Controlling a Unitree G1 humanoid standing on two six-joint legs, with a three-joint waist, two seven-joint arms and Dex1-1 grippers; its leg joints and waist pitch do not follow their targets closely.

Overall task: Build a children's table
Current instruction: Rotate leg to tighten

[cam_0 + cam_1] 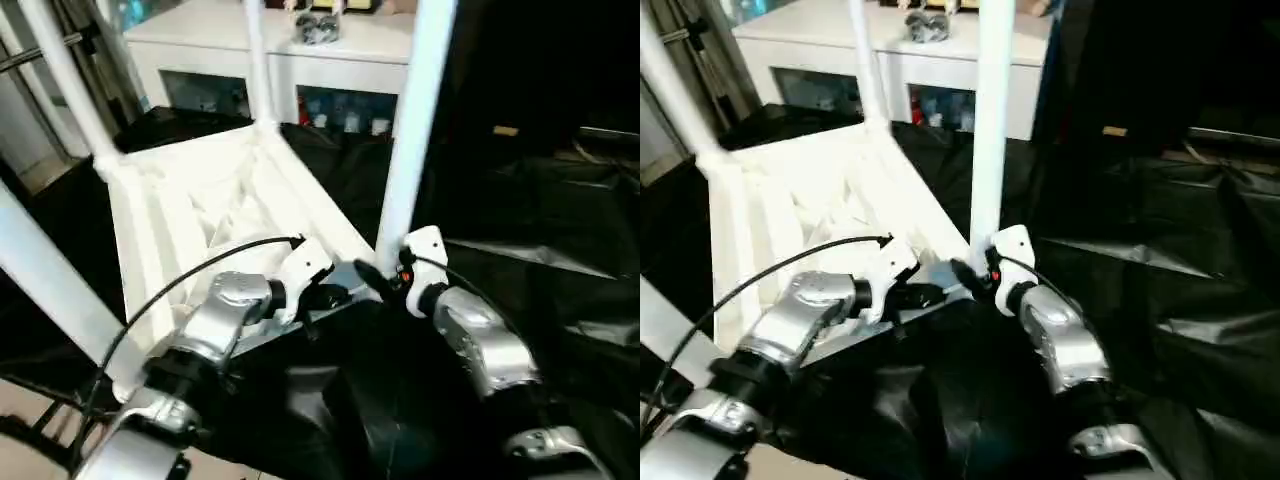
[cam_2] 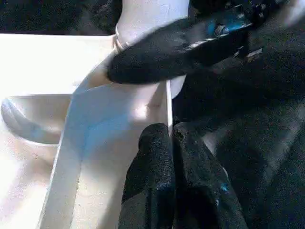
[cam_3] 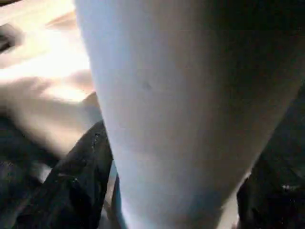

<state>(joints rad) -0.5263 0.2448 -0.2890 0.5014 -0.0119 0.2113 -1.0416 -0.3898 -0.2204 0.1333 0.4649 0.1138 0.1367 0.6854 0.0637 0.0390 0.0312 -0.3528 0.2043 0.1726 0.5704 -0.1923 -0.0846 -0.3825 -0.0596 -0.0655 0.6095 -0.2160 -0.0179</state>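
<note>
Four white tubular legs [image 1: 412,120] stand in my upturned white plastic table top [image 1: 190,215]; left fingers [image 2: 171,157] pressed together at its rim, right fingers [image 3: 81,186] spread around the nearest leg.

Work table [image 1: 560,260] draped in crinkled black cloth, small white children's table [image 1: 200,215] lying upside down on it, ribbed underside up, legs standing upward

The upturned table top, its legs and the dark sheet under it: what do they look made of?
Table top: apparently moulded white plastic, with a ribbed underside and a soft sheen. Leg at the near corner: smooth white tube, likely plastic too, though the look leaves that open. Sheet: black, creased and glossy, either plastic film or coated cloth.
</note>
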